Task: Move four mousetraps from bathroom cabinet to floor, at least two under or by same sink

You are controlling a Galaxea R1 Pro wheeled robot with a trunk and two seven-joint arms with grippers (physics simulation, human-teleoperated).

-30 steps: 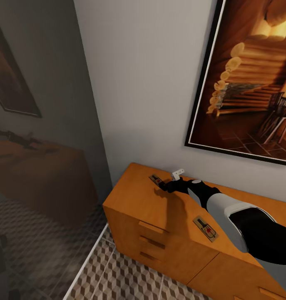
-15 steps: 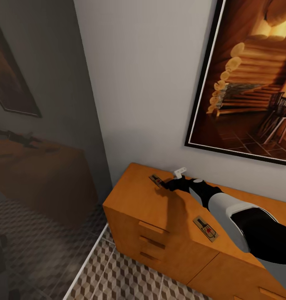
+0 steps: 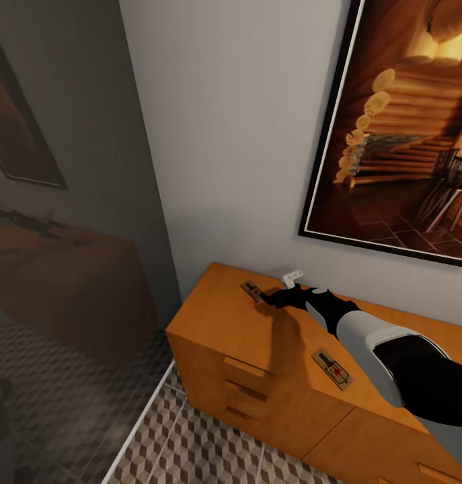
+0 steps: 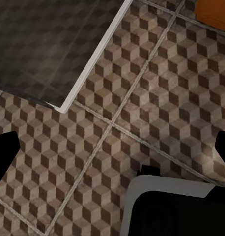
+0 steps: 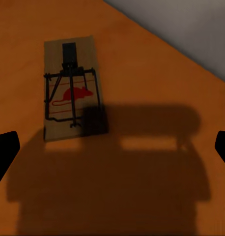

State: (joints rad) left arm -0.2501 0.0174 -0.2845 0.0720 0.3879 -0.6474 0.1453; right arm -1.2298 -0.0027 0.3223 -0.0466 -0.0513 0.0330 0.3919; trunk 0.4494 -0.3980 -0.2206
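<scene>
Right pincer (image 3: 270, 298) edged back, mousetrap (image 5: 70, 94) red mouse mark

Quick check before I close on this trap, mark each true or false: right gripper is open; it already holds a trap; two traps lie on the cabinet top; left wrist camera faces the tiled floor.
1. The right gripper is open. True.
2. It holds a trap. False: the far mousetrap lies flat on the cabinet, ungrasped.
3. Two traps lie on the cabinet top. True: the near mousetrap is the second.
4. The left wrist camera faces the bathroom floor. True.
</scene>
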